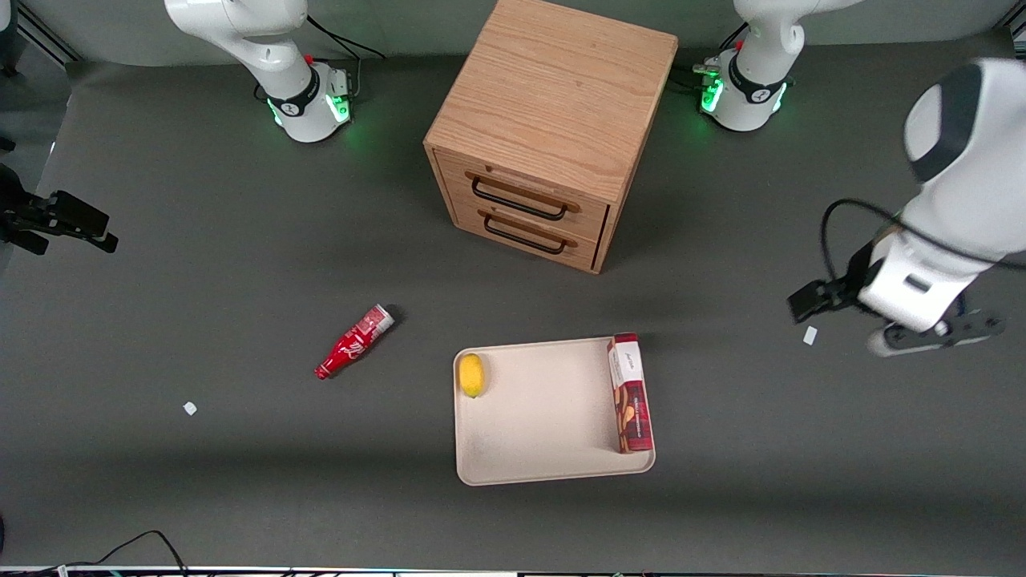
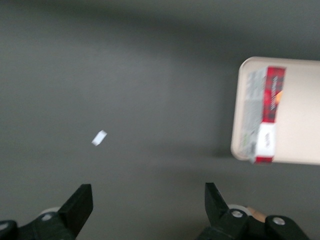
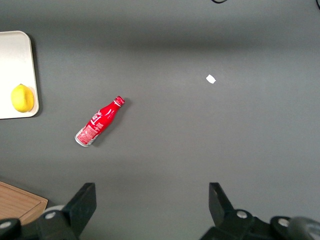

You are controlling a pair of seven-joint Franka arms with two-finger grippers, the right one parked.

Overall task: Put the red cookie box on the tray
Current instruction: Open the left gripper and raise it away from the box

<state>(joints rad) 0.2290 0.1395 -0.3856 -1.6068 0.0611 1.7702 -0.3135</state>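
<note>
Cream, round-cornered tray (image 1: 545,469) carries the slim red cookie box (image 1: 630,393) along its rim; gripper (image 2: 148,207) gapes empty, well apart.

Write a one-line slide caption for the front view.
Red cookie box lies on the tray along its edge; open end effector hovers toward the working arm's end of the table.

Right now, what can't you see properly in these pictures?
- Box writing: too small in the front view, blurred in the left wrist view.
- Tray: cut off by the left wrist picture's edge.
- Cabinet drawers: closed, insides hidden.
- Gripper: open over bare table; its fingers aren't clear in the front view.
</note>
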